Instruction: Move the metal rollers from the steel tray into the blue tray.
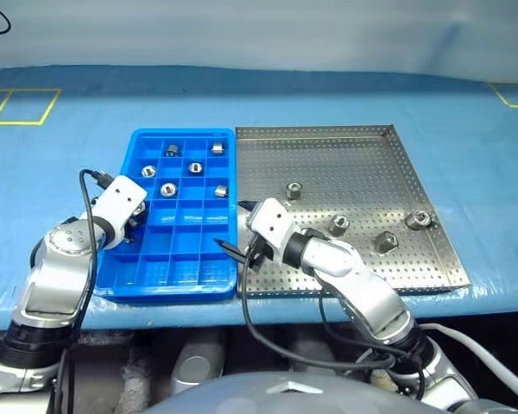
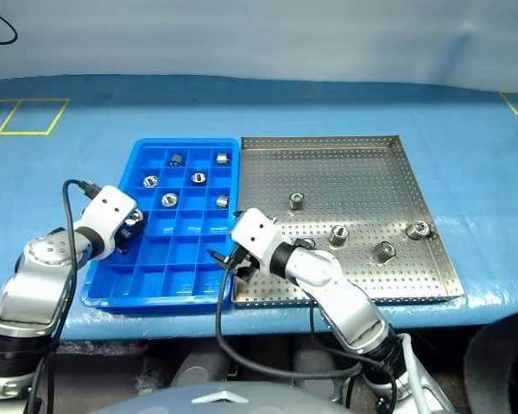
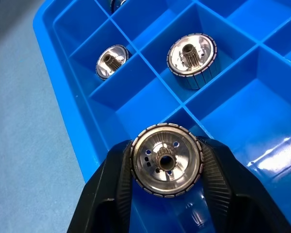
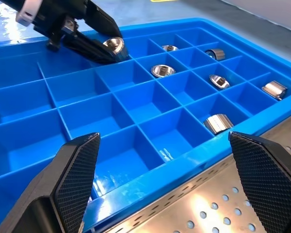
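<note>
A blue cloth [image 1: 86, 164] with yellow tape lines covers the table, and on it the blue tray [image 1: 121, 280] lies with its long side touching the steel tray [image 1: 354, 155], which sits on the blue tray's right.

Six metal rollers [image 1: 195, 167] rest in compartments in the far half of the blue tray, each alone in its own square, some upright and some on their sides. The near rows of the blue tray hold nothing. Five more rollers stand well apart on the steel tray: one [image 1: 294, 189] nearest the blue tray, one partly hidden behind the right arm, one [image 1: 338, 224] further right, one [image 1: 384, 241] beyond that, and one [image 1: 419, 219] close to the steel tray's right rim.

The left gripper [image 3: 166, 167] hangs over the left column of the blue tray, just nearer than the filled squares. Its two black ribbed fingers [image 3: 117, 179] sit against both sides of another roller [image 3: 166, 161], pinching it with its flat face and dark centre hole towards the wrist camera, above a compartment.

The right gripper [image 4: 162, 165] hovers low at the seam where the blue tray meets the steel tray, pointing across the blue tray's near rows. Its fingers [image 4: 77, 170] are spread wide apart and hold nothing.
</note>
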You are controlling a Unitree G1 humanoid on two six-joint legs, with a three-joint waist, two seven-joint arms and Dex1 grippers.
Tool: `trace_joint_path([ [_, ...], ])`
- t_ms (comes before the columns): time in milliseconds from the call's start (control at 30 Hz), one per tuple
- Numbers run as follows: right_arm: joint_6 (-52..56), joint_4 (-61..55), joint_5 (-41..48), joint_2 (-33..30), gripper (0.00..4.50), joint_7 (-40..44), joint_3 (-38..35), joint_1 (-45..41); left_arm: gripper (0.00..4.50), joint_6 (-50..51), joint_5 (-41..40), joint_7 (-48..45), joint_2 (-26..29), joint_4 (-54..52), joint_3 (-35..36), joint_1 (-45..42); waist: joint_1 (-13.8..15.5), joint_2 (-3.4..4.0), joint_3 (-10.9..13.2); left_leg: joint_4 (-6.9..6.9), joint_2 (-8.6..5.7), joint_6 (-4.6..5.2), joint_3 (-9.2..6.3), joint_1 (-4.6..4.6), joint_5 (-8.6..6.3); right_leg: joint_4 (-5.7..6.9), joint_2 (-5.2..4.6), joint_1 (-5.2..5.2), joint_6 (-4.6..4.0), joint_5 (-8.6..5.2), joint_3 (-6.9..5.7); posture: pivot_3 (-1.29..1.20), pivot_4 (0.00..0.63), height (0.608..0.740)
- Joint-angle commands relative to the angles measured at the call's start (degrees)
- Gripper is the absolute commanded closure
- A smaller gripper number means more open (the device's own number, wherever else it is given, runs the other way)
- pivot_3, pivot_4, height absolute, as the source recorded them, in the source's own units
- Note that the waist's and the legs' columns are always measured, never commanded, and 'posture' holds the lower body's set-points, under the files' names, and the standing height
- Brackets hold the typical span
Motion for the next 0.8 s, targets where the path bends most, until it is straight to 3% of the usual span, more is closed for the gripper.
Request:
trace_joint_path([
  [33, 1.6, -6.3, 0.6, -0.2, 0.00, -1.3, -3.6, 1.2, 0.85, -1.5, -5.3, -2.0, -2.8, -1.4, 1.2, -5.4, 0.4, -0.01, 0.0, 0.01, -0.01, 0.00, -0.09, 0.00, 0.01, -0.04, -0.02, 0.01, 0.00, 0.00, -0.09, 0.06, 0.150, 0.740],
  [267, 8.6, -15.5, 2.1, -1.8, 0.00, -4.0, -12.4, 7.2, 0.85, -8.7, -12.8, -13.9, -4.9, 5.8, -6.8, -21.2, -0.9, -0.08, 0.0, 0.11, -0.10, -0.18, -0.14, -0.12, 0.16, -0.12, -0.10, 0.13, 0.03, 0.02, -0.20, 0.01, 0.150, 0.740],
  [433, 13.7, -19.6, 2.5, -2.4, 0.00, -6.5, -18.0, 11.9, 0.85, -14.7, -10.5, -17.4, -12.3, 22.3, -16.4, -35.0, -2.0, -0.08, 0.0, 0.03, -0.03, -0.12, 0.01, -0.10, 0.12, -0.10, 0.03, 0.06, 0.22, 0.13, -0.09, -0.06, 0.150, 0.740],
  [800, 15.5, -21.9, 1.4, 0.2, 0.00, -12.0, -17.5, 14.4, 0.85, -23.7, -4.9, -17.6, -25.9, 55.7, -22.9, -47.1, -5.8, -0.08, 0.0, 0.10, -0.02, 0.36, 0.45, -0.09, -0.14, -0.14, 0.04, 0.00, 0.40, 0.22, 0.24, -0.15, 0.150, 0.740],
])
